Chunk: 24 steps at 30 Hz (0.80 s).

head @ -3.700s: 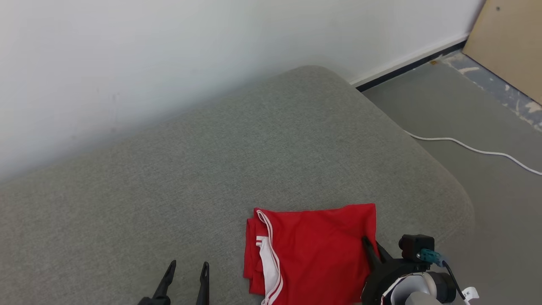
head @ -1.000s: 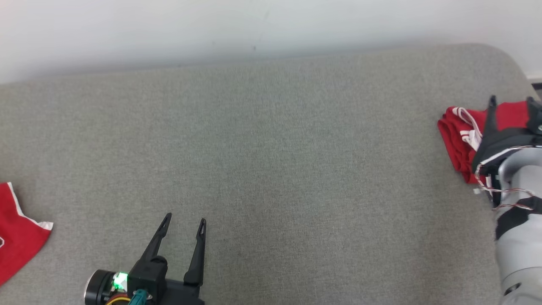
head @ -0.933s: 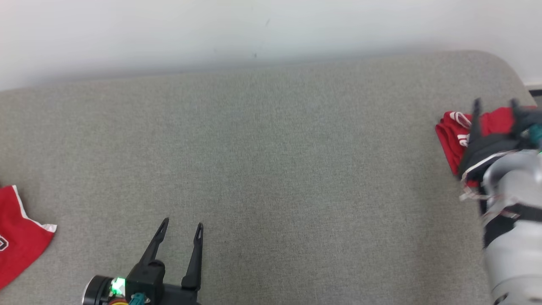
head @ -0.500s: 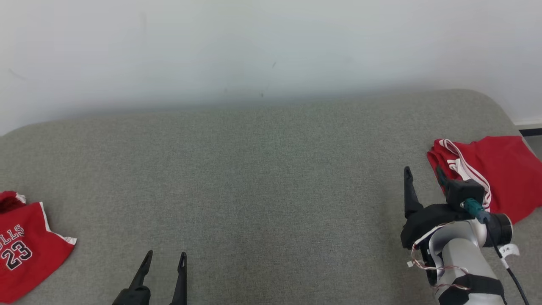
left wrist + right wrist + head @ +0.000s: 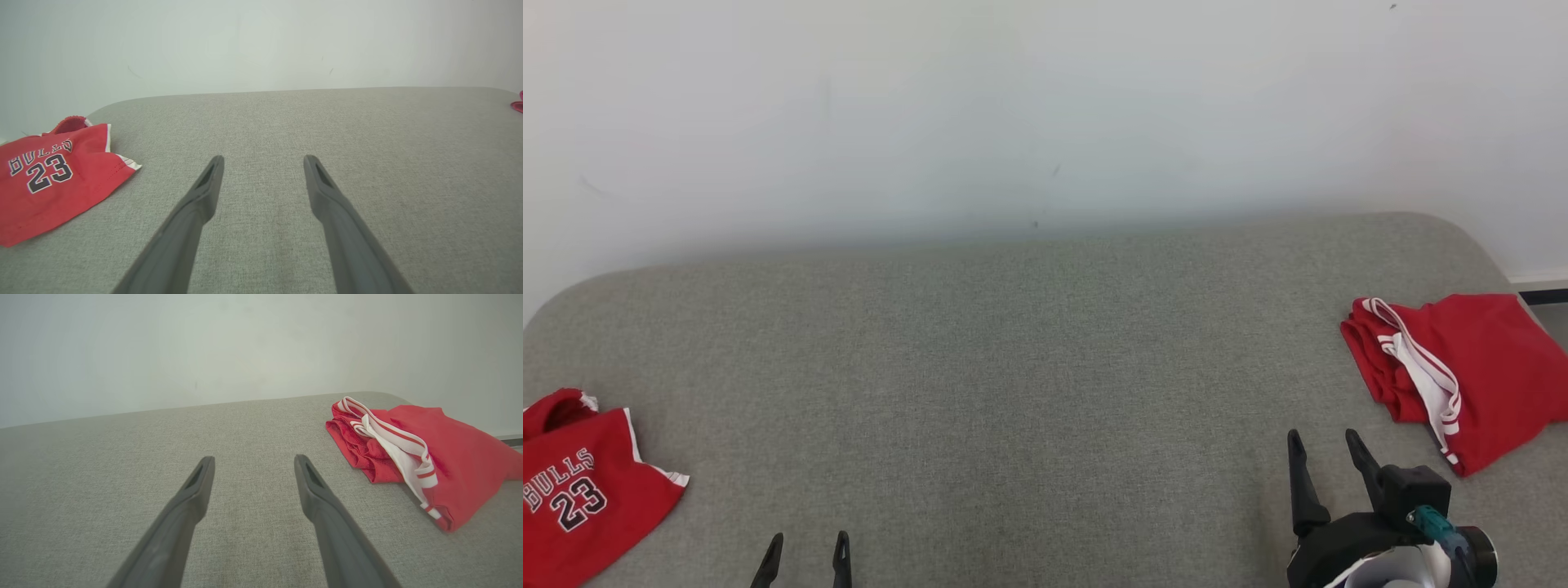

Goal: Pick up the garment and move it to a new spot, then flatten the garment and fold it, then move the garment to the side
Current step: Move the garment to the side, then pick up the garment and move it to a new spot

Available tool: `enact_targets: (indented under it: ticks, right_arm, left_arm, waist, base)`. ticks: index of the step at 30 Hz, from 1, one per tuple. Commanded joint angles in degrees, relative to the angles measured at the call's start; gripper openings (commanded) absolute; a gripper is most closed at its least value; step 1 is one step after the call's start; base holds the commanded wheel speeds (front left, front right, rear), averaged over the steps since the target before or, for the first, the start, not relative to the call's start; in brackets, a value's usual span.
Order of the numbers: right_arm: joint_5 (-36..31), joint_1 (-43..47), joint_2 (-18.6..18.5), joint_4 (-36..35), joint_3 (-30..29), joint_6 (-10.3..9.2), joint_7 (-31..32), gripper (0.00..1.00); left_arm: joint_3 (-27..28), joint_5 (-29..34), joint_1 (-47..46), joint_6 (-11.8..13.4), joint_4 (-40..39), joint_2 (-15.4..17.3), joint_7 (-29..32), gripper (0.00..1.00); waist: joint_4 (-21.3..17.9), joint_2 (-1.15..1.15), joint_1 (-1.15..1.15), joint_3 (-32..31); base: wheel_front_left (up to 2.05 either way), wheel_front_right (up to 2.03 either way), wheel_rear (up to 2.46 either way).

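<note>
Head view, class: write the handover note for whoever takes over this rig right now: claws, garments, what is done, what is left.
Left claw: open, empty, over the grey fabric surface.
Right claw: open, empty, near but clear of the folded red garment with white stripes.
That garment lies at the surface's right end; a red Bulls 23 jersey lies at the left end.
Done: fold and move aside, by the look of it.
Left: probably nothing on this garment; the jersey may be next.
</note>
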Motion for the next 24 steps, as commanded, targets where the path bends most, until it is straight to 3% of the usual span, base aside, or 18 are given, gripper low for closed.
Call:
enact_targets:
  ticks: [1, 10, 24]
  right_arm:
    - [0.9, 1.2, 0.2, -1.0, 0.8, -0.17, -0.2, 1.0]
    - [4.0, 7.8, 0.2, -7.4, 2.8, -0.17, -0.2, 1.0]
    - [4.7, 9.8, 0.2, -9.8, 3.4, -0.17, -0.2, 1.0]
  left_arm:
    - [0.5, -0.1, 1.0, 0.1, -0.1, -0.2, -0.2, 1.0]
    - [1.8, 0.2, 2.9, -0.3, 0.3, -0.6, -0.2, 1.0]
    - [3.4, 0.4, 3.8, 0.2, 0.0, -0.8, -0.2, 1.0]
  waist:
    - [-0.2, 0.0, 0.01, -0.4]
    - [-0.9, 0.0, 0.01, -2.4]
    - [-1.5, 0.0, 0.01, -2.0]
  base:
    - [0.0, 0.0, 0.0]
    - [0.0, 0.0, 0.0]
    - [0.0, 0.0, 0.0]
